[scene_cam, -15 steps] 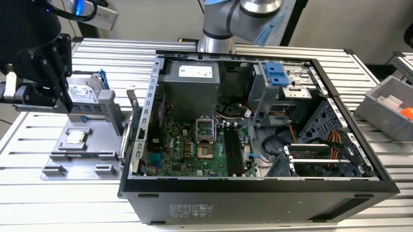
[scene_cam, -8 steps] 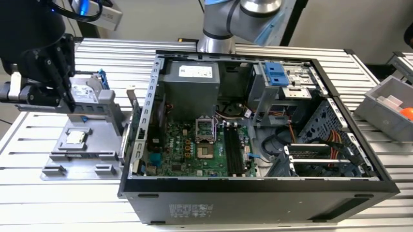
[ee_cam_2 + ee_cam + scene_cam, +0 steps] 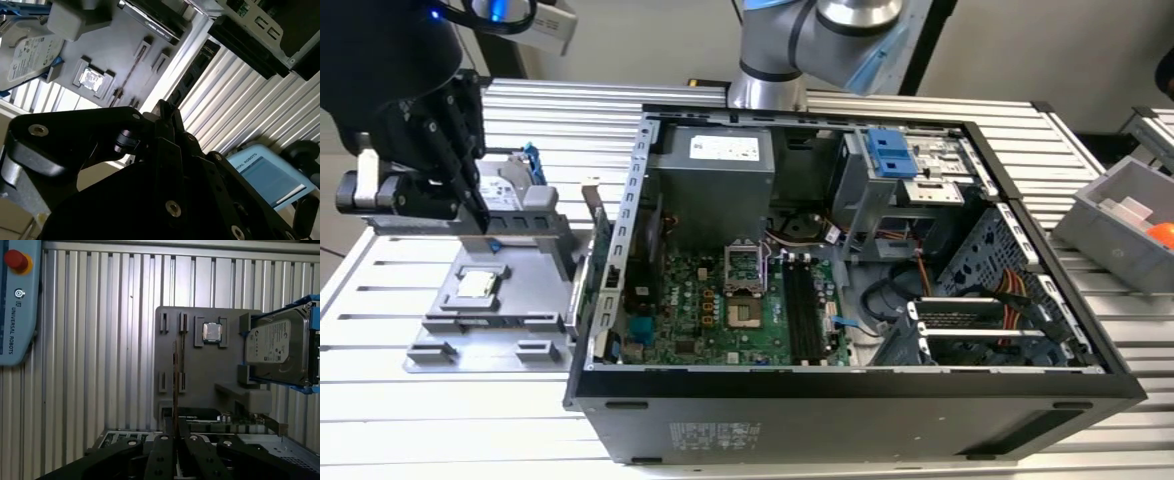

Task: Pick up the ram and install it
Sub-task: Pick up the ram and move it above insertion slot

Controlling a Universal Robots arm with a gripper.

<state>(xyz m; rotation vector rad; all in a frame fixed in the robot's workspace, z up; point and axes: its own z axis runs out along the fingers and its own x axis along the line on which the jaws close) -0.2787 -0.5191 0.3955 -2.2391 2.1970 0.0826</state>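
The gripper (image 3: 175, 439) is drawn in narrow, its two black fingers pinched onto the flat faces of the ram (image 3: 175, 385). In the first wrist view the stick runs straight out from between the fingertips and shows edge-on as a thin dark line. Gripping it by the faces near the middle seems deliberate, since most of its length and its long edges stay free of the fingers. In the second wrist view the same stick reaches out from the fingertips over the ribbed metal table (image 3: 100, 365), and it appears to be clear of the grey fixture (image 3: 200, 370) rather than seated in it. One pair of the fixture's upright clips stands empty and the other holds another stick, both pairs evidently made to hold such a stick on edge. The same fixture carries a processor chip (image 3: 212, 332) in a square recess and a hard drive (image 3: 272, 347) propped in a blue bracket, each part in its own place. In the exterior view the arm hangs over the fixture at the exterior view's left, well apart from the long black motherboard slots (image 3: 803, 315) inside the open computer case (image 3: 854, 400), so the installing is not yet done.
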